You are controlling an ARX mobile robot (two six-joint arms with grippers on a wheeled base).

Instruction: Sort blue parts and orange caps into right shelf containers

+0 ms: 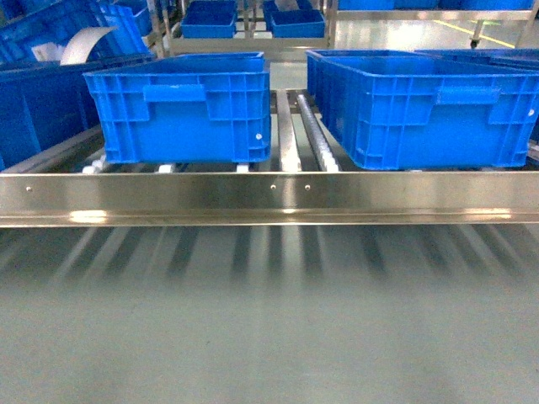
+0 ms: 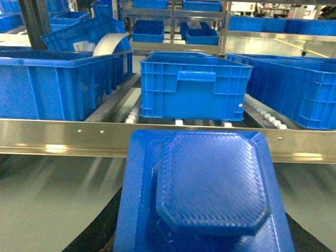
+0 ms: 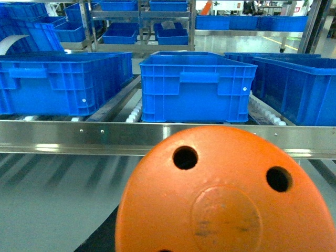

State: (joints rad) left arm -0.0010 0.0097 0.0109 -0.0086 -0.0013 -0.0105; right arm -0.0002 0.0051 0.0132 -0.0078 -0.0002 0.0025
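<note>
A blue part (image 2: 210,189), flat with a raised octagonal top, fills the bottom of the left wrist view. My left gripper holds it, and only dark fingers (image 2: 97,233) show at its sides. An orange cap (image 3: 226,199) with dark holes fills the bottom of the right wrist view, held by my right gripper, whose jaws are hidden behind it. Both parts hang in front of the shelf rail (image 1: 269,189). Two large blue crates (image 1: 181,109) (image 1: 421,109) stand on the shelf rollers behind it. Neither gripper appears in the head view.
The steel front rail (image 2: 63,137) runs across all views, with grey floor below it. Roller tracks (image 1: 316,135) lie between the crates. More blue crates (image 2: 52,84) stand to the left and on racks (image 3: 142,26) farther back.
</note>
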